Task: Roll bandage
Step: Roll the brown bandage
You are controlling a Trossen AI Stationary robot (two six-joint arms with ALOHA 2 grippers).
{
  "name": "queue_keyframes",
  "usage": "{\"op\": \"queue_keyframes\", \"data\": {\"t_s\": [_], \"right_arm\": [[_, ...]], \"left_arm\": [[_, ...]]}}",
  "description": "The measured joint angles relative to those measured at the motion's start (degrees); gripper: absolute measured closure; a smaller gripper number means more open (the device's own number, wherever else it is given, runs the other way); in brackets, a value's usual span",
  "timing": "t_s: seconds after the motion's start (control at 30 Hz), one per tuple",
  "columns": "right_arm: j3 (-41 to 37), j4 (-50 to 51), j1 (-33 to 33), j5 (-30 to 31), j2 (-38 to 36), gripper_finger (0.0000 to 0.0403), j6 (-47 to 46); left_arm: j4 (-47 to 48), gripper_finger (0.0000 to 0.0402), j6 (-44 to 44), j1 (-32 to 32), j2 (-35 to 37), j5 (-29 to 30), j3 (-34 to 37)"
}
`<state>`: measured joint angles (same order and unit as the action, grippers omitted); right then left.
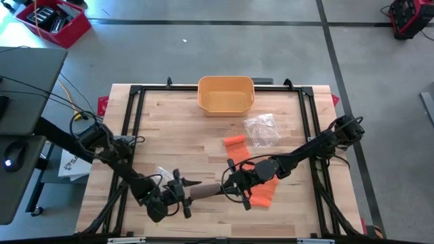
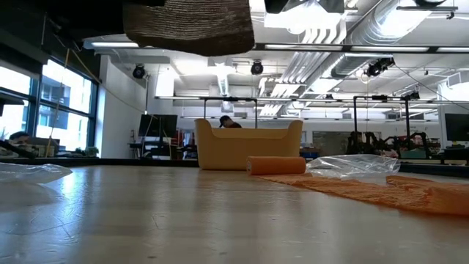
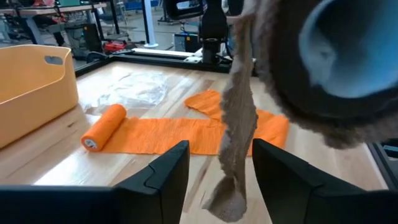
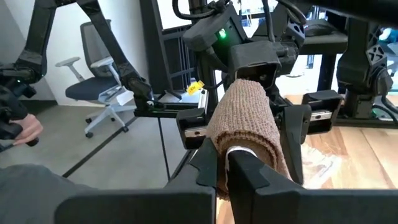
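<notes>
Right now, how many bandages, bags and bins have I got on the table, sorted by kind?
Orange bandage, partly unrolled on the table: 1
Brown bandage roll, held up between the two grippers: 1
Clear plastic bags: 2
Yellow bin: 1
Total: 5

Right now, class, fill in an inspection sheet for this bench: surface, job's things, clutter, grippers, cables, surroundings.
Surface: wooden table in a black frame.
Job's things: brown bandage roll held in the air between both grippers, a loose tail hanging down; orange bandage lying partly unrolled, its rolled end toward the yellow bin.
Clutter: crumpled clear plastic wrapper beside the orange bandage.
Grippers: left gripper open around the loose tail of the brown roll; right gripper shut on one end of the roll.
Cables: wires running off the table's left side.
Surroundings: red crate on the floor; office chair.
</notes>
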<state>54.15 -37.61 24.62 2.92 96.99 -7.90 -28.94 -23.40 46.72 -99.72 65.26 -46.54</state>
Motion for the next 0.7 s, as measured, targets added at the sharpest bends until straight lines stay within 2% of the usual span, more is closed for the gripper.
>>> {"op": "queue_keyframes", "data": {"t_s": [0.17, 0.37, 0.53, 0.7], "right_arm": [[0.0, -1.2, 0.0, 0.7, 0.0, 0.0399, 0.2], [0.0, -1.1, 0.0, 5.2, -0.2, 0.0400, -1.0], [0.0, -0.9, 0.6, 9.3, -2.4, 0.0401, 0.7], [0.0, 2.2, 0.7, 11.8, -3.3, 0.0401, 0.8]], "left_arm": [[0.5, 0.0270, 0.1, -1.4, 0.0, -0.4, 0.0], [1.8, 0.0387, -2.4, -0.3, 0.0, -4.1, 0.0], [6.3, 0.0399, -9.2, 3.9, 0.0, -0.1, 0.0], [12.5, 0.0401, -20.4, 6.1, -1.4, 0.6, 0.0]]}}
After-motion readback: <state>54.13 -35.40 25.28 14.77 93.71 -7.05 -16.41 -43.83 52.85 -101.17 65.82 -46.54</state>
